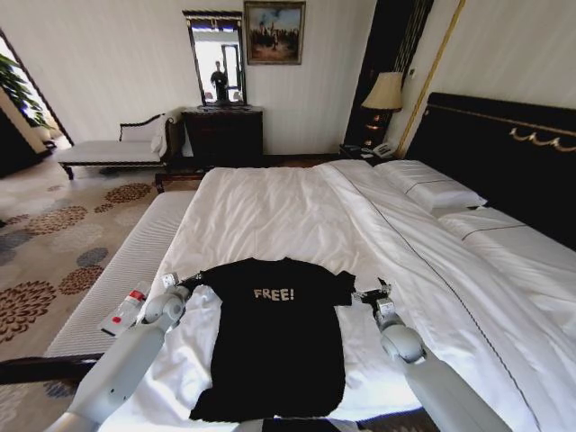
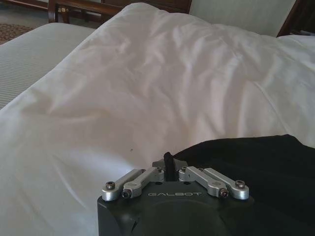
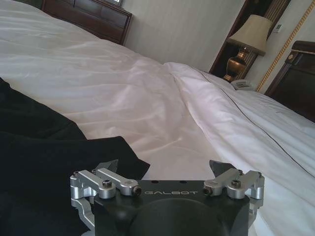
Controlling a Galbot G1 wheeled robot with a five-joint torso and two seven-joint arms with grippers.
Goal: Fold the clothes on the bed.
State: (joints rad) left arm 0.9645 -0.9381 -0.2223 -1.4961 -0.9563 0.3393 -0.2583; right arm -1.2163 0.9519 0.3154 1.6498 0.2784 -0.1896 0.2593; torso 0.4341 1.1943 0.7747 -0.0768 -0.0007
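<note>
The left gripper [image 2: 169,164] is pinched on the black cotton T-shirt [image 1: 274,337] at its left sleeve; the right gripper [image 3: 165,169] is spread wide beside the other sleeve. The shirt is laid flat — lettering up — on the rumpled white bed [image 1: 270,216].
</note>
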